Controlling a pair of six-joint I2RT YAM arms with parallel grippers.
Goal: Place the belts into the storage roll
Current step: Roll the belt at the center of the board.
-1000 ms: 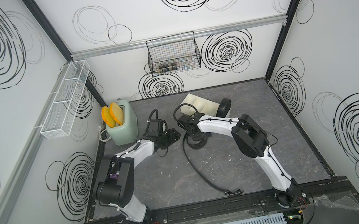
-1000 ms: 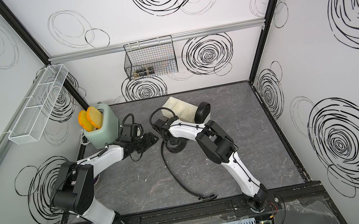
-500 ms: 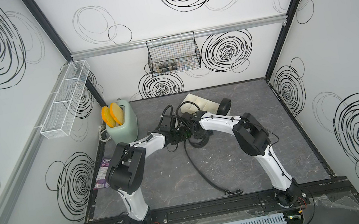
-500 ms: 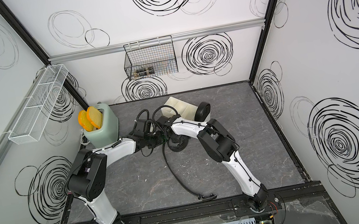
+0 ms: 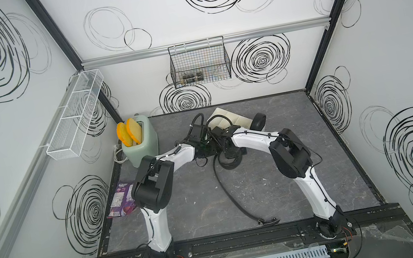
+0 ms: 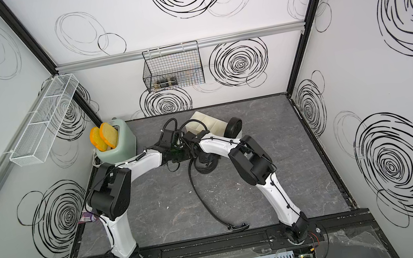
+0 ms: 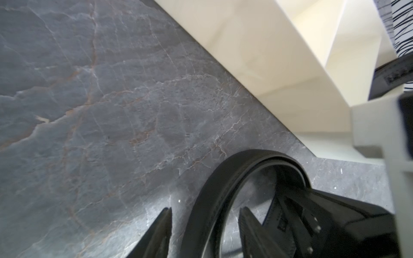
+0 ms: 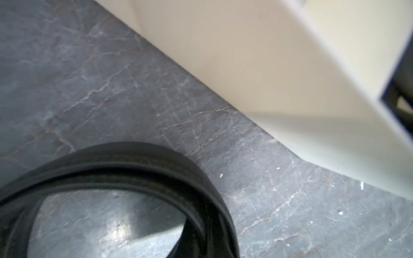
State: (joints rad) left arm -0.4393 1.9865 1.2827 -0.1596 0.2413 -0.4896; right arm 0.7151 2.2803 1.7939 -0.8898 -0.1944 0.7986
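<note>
Black pliant strap, light and floppy by my judgement: the half-wound belt (image 5: 226, 189) trails from its buckle (image 5: 267, 221) at 6 o'clock to a loose coil at centre, where my left gripper (image 7: 204, 232) stands spread astride the coil wall, the sound place to hold, and my right gripper (image 7: 290, 212) is pressed together, apparently pinching the inner turn. Beyond at 12 o'clock lies the storage roll (image 7: 257, 55), its near wall an edge to clear, with the second belt (image 5: 259, 121) coiled upright at its 3 o'clock end, inside or beside I cannot tell. Open tabletop (image 5: 282, 193) lies at 3 to 5 o'clock.
</note>
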